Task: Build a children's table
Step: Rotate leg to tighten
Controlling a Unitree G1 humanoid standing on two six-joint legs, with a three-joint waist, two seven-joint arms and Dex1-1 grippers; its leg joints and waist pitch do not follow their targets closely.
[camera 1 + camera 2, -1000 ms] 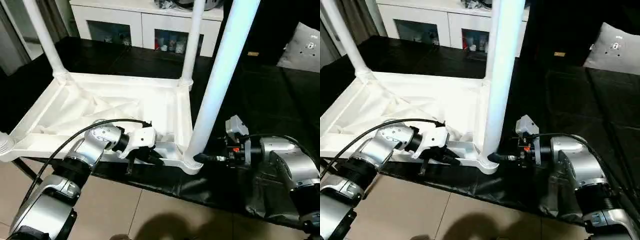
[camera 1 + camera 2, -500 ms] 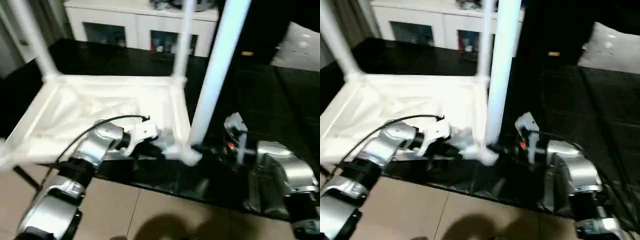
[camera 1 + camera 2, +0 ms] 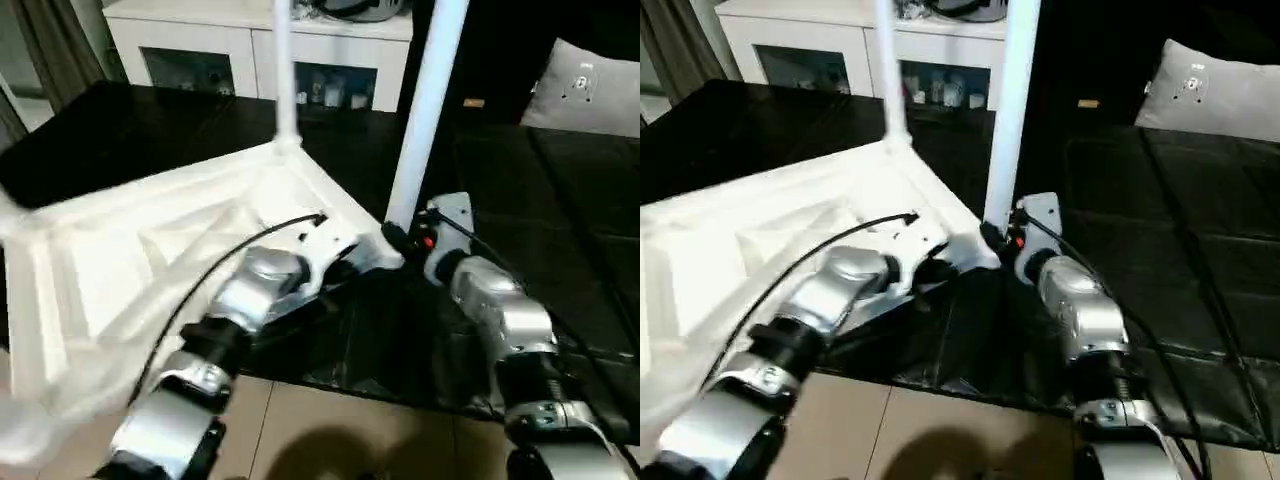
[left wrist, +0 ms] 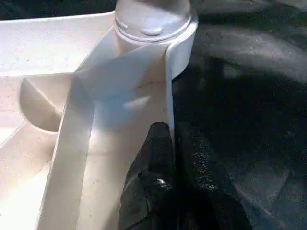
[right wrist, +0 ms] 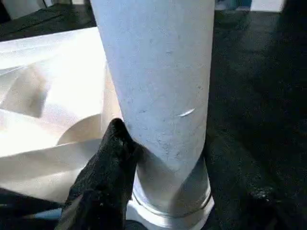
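Apparently the right gripper (image 5: pixel 158 158) clasps the leg (image 5: pixel 158 86); the left gripper (image 4: pixel 172 139), fingers together, pinches the children's table (image 3: pixel 150 250) rim.

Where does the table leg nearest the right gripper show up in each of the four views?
Left eye view: the near leg rises right of centre, from the table corner to the top edge.
Right eye view: same leg, just right of centre.
Left wrist view: its flared base at the top edge.
Right wrist view: the leg stands mid-picture, between the right gripper fingers.
Shared landmark: the corner socket.
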